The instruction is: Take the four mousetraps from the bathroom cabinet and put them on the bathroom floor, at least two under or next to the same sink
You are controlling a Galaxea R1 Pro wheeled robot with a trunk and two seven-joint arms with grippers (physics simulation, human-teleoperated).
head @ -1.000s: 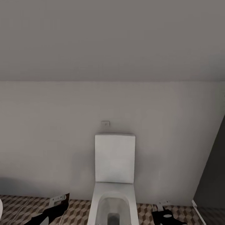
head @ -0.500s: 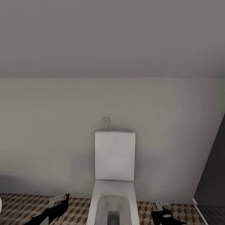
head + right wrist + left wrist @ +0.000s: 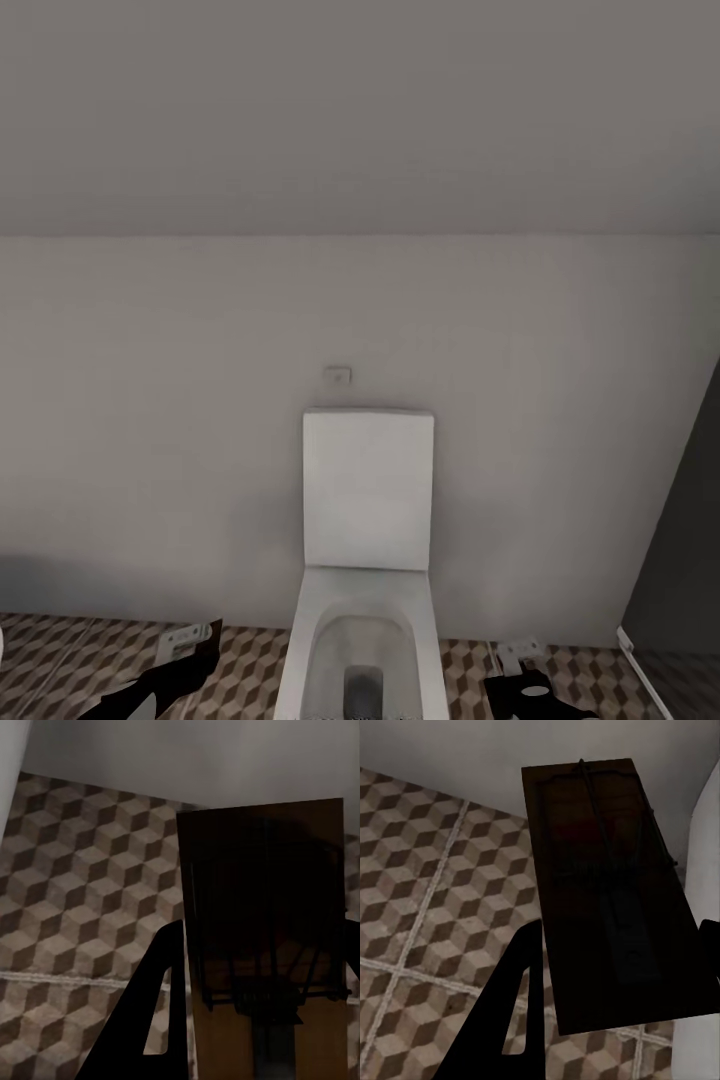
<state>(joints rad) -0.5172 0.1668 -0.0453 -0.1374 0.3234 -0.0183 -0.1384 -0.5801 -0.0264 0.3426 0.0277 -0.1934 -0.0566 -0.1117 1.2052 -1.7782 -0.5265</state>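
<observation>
In the left wrist view a flat wooden mousetrap (image 3: pixel 607 892) with dark wire parts lies between the fingers of my left gripper (image 3: pixel 615 967), which is shut on it above the cube-patterned bathroom floor (image 3: pixel 427 885). My right gripper (image 3: pixel 259 975) is likewise shut on a second mousetrap (image 3: pixel 262 937) over the same floor (image 3: pixel 82 892). At the bottom of the head view, the left gripper (image 3: pixel 180 660) and right gripper (image 3: pixel 522 672) hang low on either side of the toilet. The cabinet and the sink are out of view.
A white boxy toilet (image 3: pixel 367 500) stands straight ahead against a plain grey wall (image 3: pixel 150 400), with a small flush plate (image 3: pixel 337 376) above its tank. A dark panel (image 3: pixel 685 540) rises at the right. Patterned floor (image 3: pixel 250 665) lies either side of the toilet.
The whole head picture has shifted slightly upward, so the camera has moved; more of the toilet bowl shows. Both grippers keep their places and their hold.
</observation>
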